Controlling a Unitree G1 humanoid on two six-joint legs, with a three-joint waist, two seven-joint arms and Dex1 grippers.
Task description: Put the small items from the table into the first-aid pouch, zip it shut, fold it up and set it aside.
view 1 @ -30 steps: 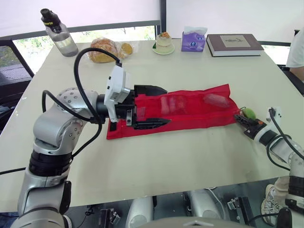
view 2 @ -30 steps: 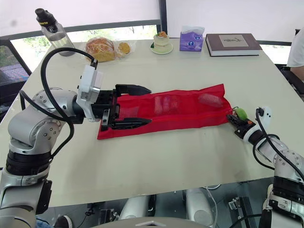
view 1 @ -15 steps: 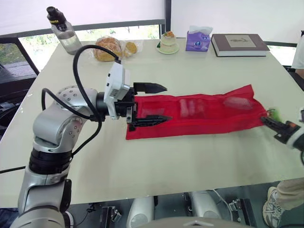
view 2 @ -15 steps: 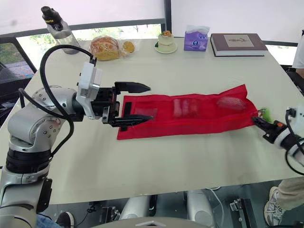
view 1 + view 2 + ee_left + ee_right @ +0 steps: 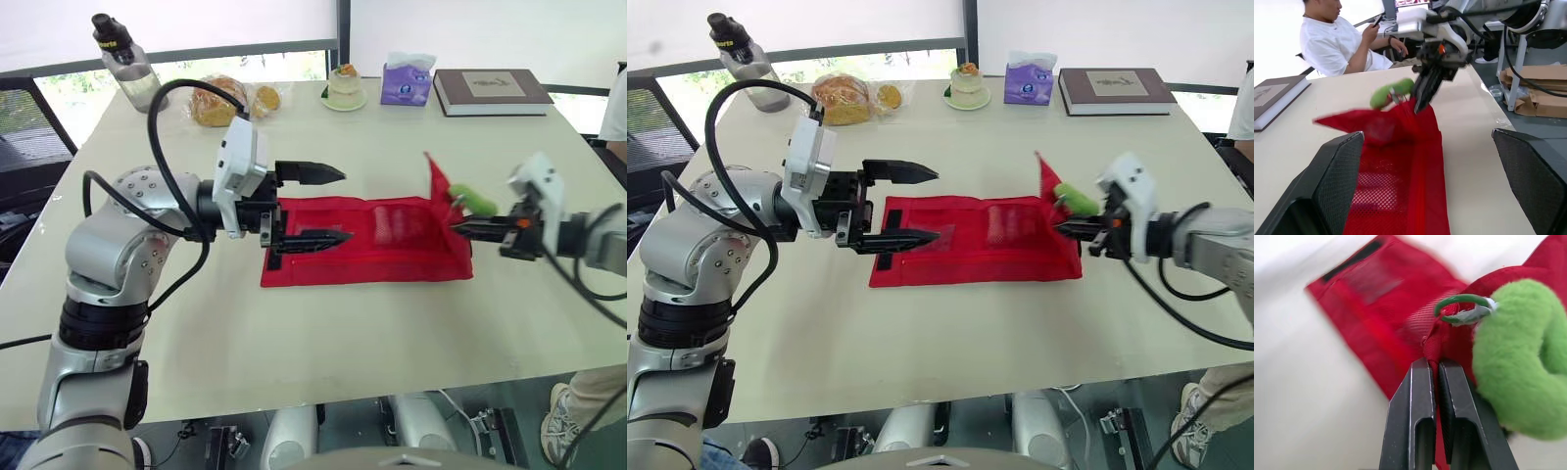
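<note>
One pouch [image 5: 372, 240]: red, lying on table [image 5: 323, 333], 3 o'clock end raised.
Left gripper [image 5: 343, 206]: fingers spread wide, at pouch's 9 o'clock end.
Right gripper [image 5: 458, 228]: pinching the raised end.
Green charm [image 5: 473, 199]: ringed on beside that pinch.

Your left gripper [image 5: 343, 206] hovers centre-left, fingers spread wide; your right gripper [image 5: 457, 229], centre-right, pinches the pouch [image 5: 377, 259] edge.
</note>
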